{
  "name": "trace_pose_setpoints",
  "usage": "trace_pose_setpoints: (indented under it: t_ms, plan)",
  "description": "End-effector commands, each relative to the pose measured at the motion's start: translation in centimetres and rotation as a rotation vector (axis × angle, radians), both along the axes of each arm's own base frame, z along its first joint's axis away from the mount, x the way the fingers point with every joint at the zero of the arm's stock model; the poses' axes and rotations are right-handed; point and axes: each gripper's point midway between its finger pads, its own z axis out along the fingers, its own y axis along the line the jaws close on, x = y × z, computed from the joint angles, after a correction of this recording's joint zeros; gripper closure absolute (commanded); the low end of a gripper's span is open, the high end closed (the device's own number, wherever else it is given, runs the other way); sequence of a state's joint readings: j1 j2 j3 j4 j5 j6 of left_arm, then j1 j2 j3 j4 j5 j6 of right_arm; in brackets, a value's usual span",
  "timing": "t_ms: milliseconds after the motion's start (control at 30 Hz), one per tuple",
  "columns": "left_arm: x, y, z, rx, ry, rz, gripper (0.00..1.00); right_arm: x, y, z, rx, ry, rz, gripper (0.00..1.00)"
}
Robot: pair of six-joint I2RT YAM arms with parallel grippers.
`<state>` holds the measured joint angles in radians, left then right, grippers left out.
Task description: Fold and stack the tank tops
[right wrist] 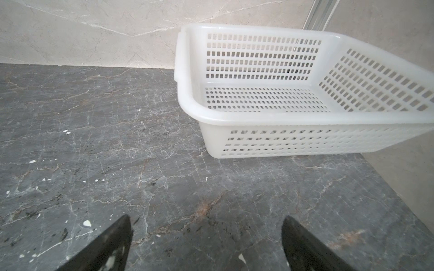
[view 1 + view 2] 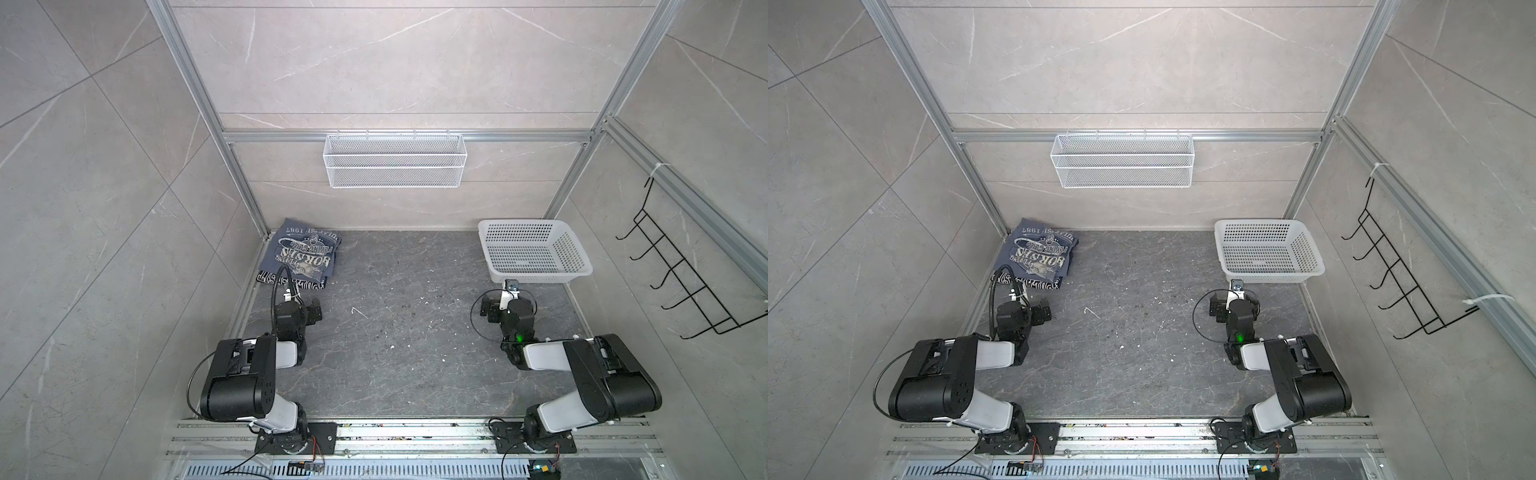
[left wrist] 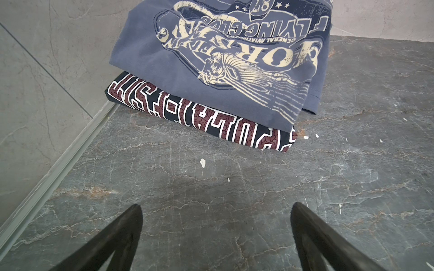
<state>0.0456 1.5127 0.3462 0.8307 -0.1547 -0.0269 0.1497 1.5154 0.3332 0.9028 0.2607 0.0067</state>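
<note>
Tank tops [image 2: 301, 257] sit folded and stacked at the upper left of the bench [image 2: 415, 332] in both top views. The soft slate-blue top [image 3: 211, 58] lies over the navy top [image 3: 199, 117], whose cracked maroon lettering shows. My left pincer [image 3: 217, 206] is nearer, just short of them, spread and empty. The right pincer [image 1: 206, 218] is spread too, facing the perforated basket [image 1: 305, 117].

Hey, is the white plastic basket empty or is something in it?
Empty: the white basket shows only its bare perforated floor in the right wrist view.
</note>
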Motion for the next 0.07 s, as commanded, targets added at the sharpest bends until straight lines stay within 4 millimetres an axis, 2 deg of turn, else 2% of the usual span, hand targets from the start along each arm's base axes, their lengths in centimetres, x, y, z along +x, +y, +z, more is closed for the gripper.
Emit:
trace_pose_setpoints:
  t_ms: [0, 33]
  plan:
    - [0.44, 0.13, 1.36, -0.003, -0.055, 0.013, 0.0, 0.45, 0.08, 0.37, 0.017, -0.009, 0.0, 0.0]
    - [0.43, 0.16, 1.36, -0.003, -0.055, 0.013, 0.0, 0.43, 0.02, 0.46, 0.015, -0.013, -0.002, 0.0]
